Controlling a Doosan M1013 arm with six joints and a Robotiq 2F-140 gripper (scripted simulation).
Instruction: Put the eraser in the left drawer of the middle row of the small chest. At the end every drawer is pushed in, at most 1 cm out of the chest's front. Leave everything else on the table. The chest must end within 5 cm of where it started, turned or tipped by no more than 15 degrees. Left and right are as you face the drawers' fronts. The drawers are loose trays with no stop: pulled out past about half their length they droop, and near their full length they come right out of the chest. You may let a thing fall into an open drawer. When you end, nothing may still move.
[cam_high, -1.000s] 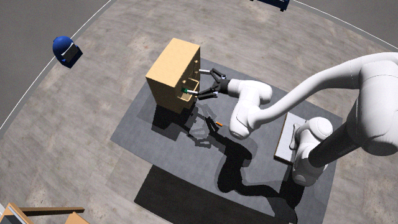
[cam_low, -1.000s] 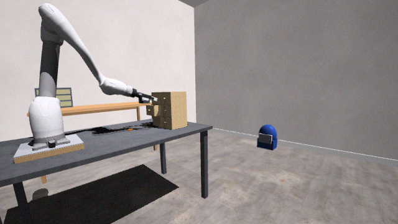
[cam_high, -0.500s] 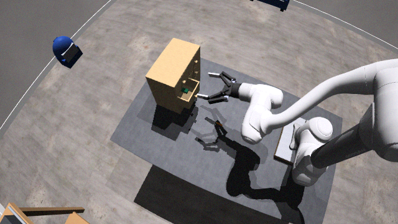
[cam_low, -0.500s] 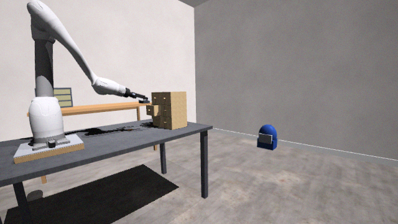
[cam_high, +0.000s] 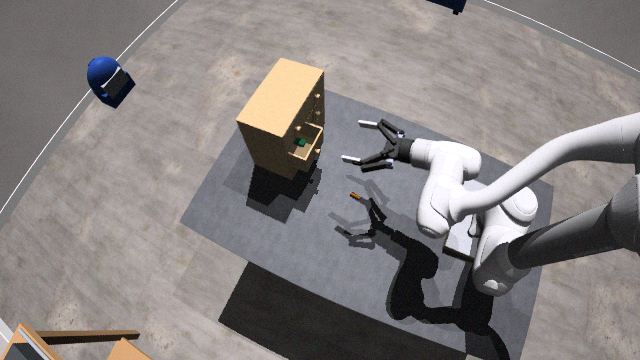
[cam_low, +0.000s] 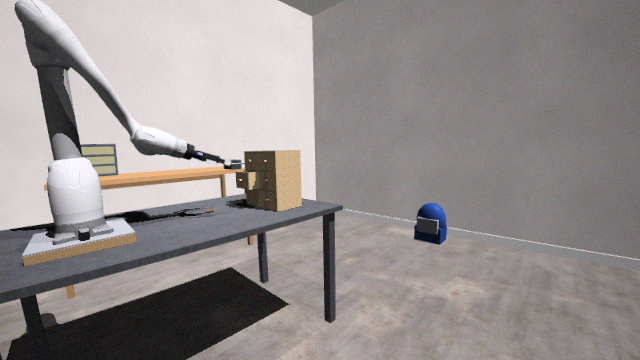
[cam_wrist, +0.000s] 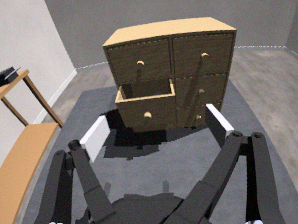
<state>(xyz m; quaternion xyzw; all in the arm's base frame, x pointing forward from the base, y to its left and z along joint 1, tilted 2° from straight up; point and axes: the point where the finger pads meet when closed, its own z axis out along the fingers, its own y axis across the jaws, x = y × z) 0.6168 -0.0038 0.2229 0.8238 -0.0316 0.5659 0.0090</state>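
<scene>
The small wooden chest (cam_high: 280, 97) (cam_low: 289, 180) (cam_wrist: 170, 30) stands upright at the table's far end. Its left middle drawer (cam_high: 315, 144) (cam_low: 250, 181) (cam_wrist: 132, 114) is pulled partly out and looks about level. The green eraser (cam_high: 300, 142) lies inside that drawer in the top view; the drawer's front hides it in the wrist view. The other drawer fronts that show look flush; the bottom left one is mostly hidden. My gripper (cam_high: 359, 141) (cam_low: 233, 164) (cam_wrist: 155, 119) is wide open and empty, in front of the chest and back from the open drawer, touching nothing.
A small orange object (cam_high: 354, 195) (cam_low: 209, 211) lies on the grey table (cam_high: 280, 245) (cam_low: 200, 240), in front of the chest and off to one side of the gripper. The arm's base plate (cam_high: 457, 242) (cam_low: 80, 246) is at the table's other end.
</scene>
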